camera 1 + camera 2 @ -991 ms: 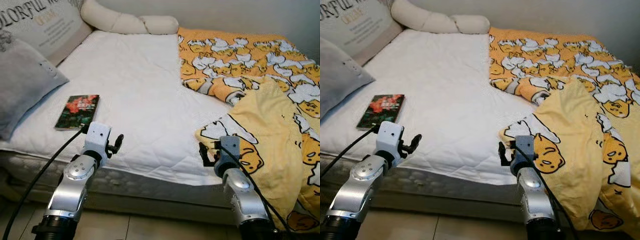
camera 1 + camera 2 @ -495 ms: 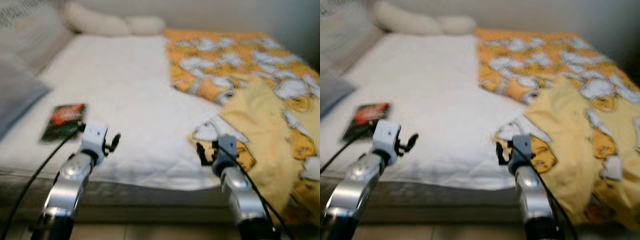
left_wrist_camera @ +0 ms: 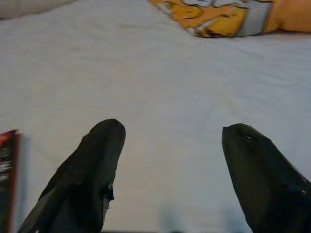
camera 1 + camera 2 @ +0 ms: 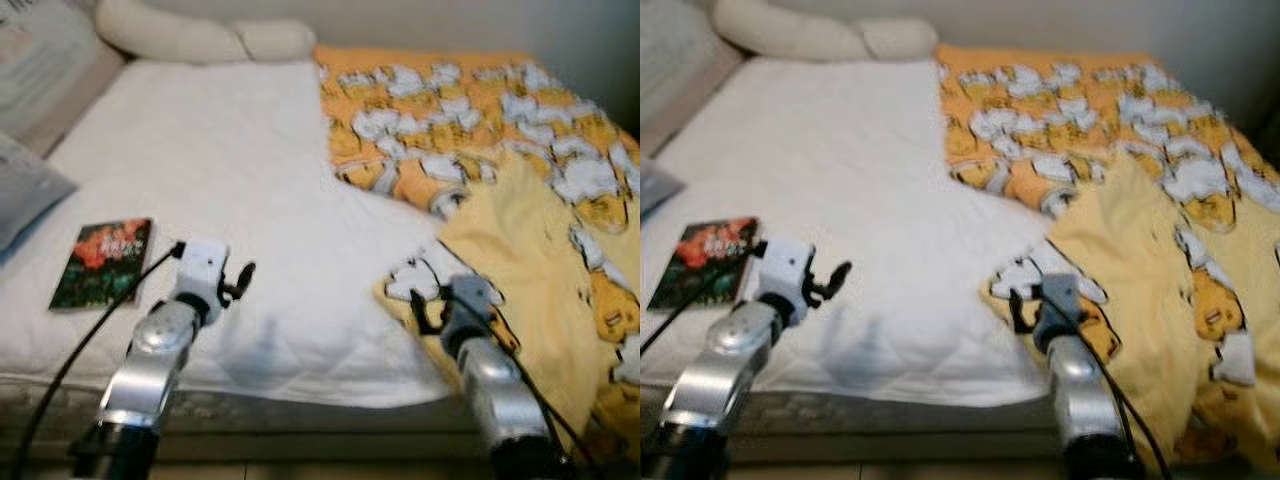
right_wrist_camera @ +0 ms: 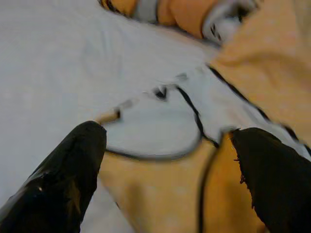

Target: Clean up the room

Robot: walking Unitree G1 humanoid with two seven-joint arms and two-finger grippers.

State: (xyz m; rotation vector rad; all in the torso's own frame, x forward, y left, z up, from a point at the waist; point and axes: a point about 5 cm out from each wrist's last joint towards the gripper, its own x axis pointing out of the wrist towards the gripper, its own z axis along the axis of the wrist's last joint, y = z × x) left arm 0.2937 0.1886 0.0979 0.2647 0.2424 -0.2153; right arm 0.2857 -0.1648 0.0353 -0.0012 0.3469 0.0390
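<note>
A yellow blanket (image 4: 520, 190) printed with cartoon figures lies crumpled over the right half of the bed, one corner folded back toward the front edge. A dark book (image 4: 103, 262) with a red flower cover rests on the white sheet (image 4: 220, 150) at the front left. My left gripper (image 4: 240, 279) hovers open over the sheet just right of the book. My right gripper (image 4: 420, 310) hangs open above the blanket's folded corner (image 5: 160, 121), nothing between its fingers (image 5: 63, 179).
Grey and printed pillows (image 4: 25, 190) lean at the left, and a long cream bolster (image 4: 190, 38) lies along the head of the bed by the wall. The mattress front edge (image 4: 300, 410) runs below both arms.
The camera has moved closer and shifted right, with blur. Both grippers now reach further over the mattress; the right one has come over the blanket's corner.
</note>
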